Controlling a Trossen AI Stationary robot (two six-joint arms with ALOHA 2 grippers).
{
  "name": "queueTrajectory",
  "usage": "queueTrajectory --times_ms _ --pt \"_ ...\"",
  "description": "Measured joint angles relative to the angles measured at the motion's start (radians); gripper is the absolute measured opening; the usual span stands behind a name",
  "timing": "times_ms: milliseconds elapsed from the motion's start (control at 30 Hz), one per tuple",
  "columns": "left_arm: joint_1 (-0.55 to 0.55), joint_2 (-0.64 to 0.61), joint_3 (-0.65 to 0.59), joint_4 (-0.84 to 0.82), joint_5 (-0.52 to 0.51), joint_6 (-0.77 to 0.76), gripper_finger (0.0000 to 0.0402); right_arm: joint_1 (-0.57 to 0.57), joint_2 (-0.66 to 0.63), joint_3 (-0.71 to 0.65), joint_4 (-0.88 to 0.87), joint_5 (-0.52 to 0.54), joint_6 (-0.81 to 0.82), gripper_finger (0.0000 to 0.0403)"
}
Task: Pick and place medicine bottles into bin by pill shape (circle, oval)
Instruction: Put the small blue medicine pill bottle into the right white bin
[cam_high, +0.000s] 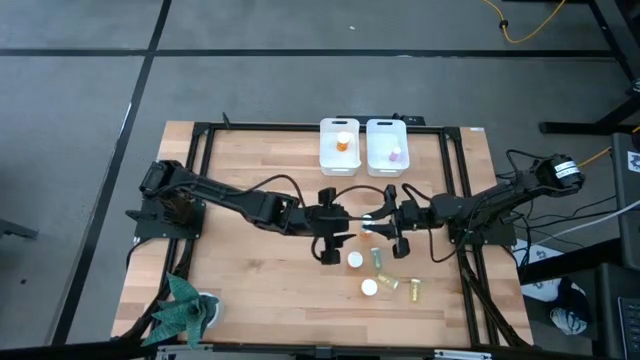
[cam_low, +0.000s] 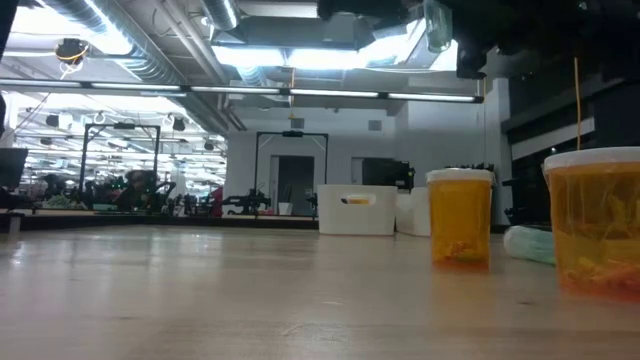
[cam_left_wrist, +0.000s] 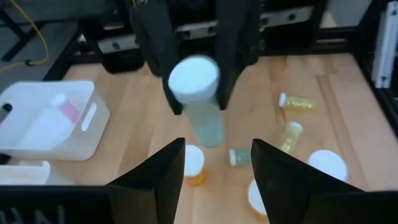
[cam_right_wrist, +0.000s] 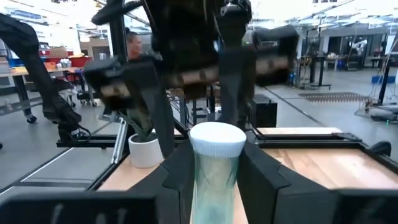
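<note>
My right gripper (cam_high: 378, 228) is above the middle of the table, shut on a translucent pale green bottle with a white cap (cam_right_wrist: 216, 139). My left gripper (cam_left_wrist: 217, 152) faces it from the table's left, open and empty, a short way off (cam_high: 332, 238). Orange bottles with white caps (cam_high: 355, 260) (cam_high: 369, 288) stand on the wood below. Small yellow and green bottles (cam_high: 388, 281) (cam_high: 413, 290) (cam_high: 378, 257) lie beside them. Two white bins (cam_high: 326, 158) (cam_high: 373, 160) stand at the far edge; the left one holds an orange bottle and the right one a pink bottle. My right gripper pinches the green bottle's body just below the cap (cam_left_wrist: 208, 121) between its two fingers (cam_left_wrist: 239, 56). The fingers come from the table's right, and the bottle is upright across them with its cap (cam_left_wrist: 194, 78) up. The bottle is lifted clear of the table.
A black frame (cam_high: 200, 150) runs around the wooden table top. A green potted plant stands at the near left corner. In the low view two orange bottles (cam_low: 460, 215) (cam_low: 595, 225) stand on the right. Bare wood lies left of the bottles.
</note>
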Motion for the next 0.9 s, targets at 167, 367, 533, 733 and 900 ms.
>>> queueTrajectory --times_ms 167,367,533,733,900 --pt "0.020 0.039 -0.001 0.051 -0.001 -0.035 0.0176 0.000 0.000 0.000 0.010 -0.021 -0.037 0.0100" --pt "0.023 0.049 -0.001 0.121 0.000 -0.045 0.0176 0.000 0.000 0.000 0.013 -0.044 -0.047 0.0100" --pt "0.023 0.049 -0.001 0.169 0.000 -0.046 0.0176 0.000 0.000 0.000 0.049 -0.049 -0.082 0.0100" --pt "0.023 0.049 -0.001 0.198 0.002 -0.048 0.0176 0.000 0.000 0.000 0.092 -0.094 -0.101 0.0100" --pt "0.023 0.049 -0.001 0.209 0.000 -0.047 0.0176 0.000 0.000 0.000 0.125 -0.096 -0.142 0.0100"
